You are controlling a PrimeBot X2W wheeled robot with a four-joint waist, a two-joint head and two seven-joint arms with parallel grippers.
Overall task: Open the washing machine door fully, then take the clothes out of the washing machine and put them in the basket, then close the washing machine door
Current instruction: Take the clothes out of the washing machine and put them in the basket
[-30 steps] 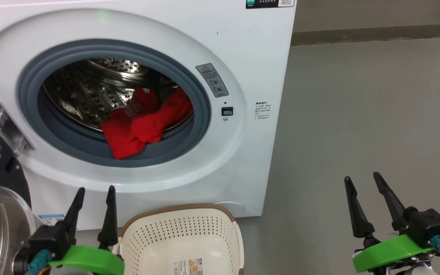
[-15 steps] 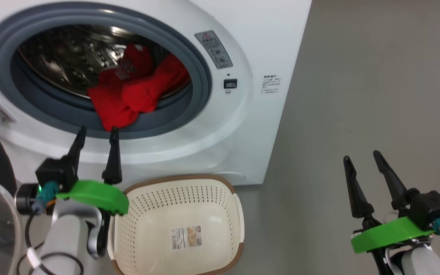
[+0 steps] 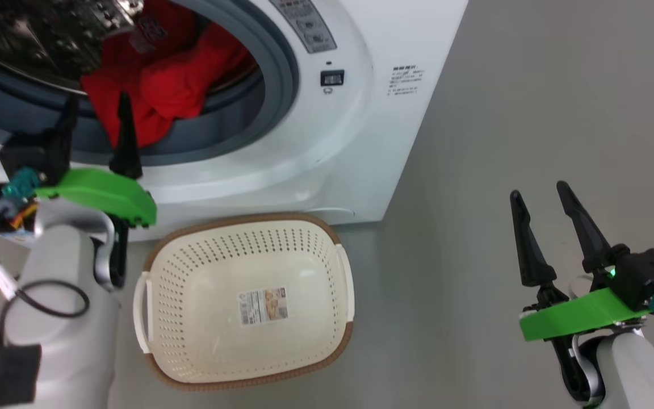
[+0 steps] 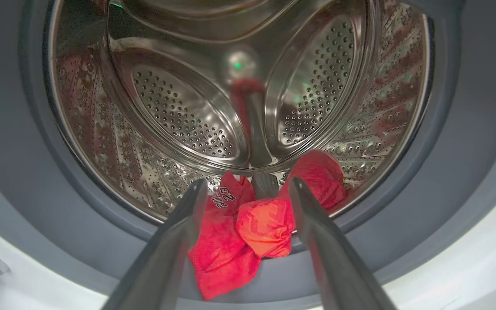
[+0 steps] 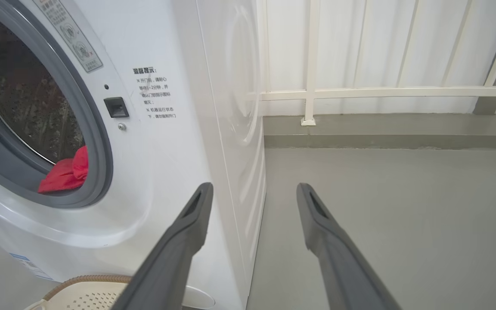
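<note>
Two long dark fingers [image 4: 175, 241] on my left gripper [image 3: 98, 105] are spread wide, nothing pinched between them. I'm looking straight down them on the left wrist feed, and the clothes [image 4: 230, 241] sit right in the gap between the tips: a bright red heap, one piece with printed lettering, spilling from the bottom of the steel drum [image 4: 179, 112] over the grey rubber ring [image 3: 273, 108]. Whether the tips are touching the fabric I can't tell. From the head camera the same fingers point up at the lower lip of the opening, with the red cloth just behind them.

Out from there, the green bracket [image 3: 100, 193] on that wrist hangs in front of the washing machine [image 3: 361, 142], whose mouth stands uncovered. Just below it, the basket [image 3: 247, 218] sits on the grey floor [image 3: 531, 85] against the foot of the machine, holding nothing but the paper label [image 3: 263, 305] on its bottom.

Over on the other side, my right gripper [image 3: 537, 190] has its fingers apart too, holding nothing, well away from the machine and above bare floor. Its wrist feed looks past the machine's right corner toward a white railing [image 5: 312, 92].
</note>
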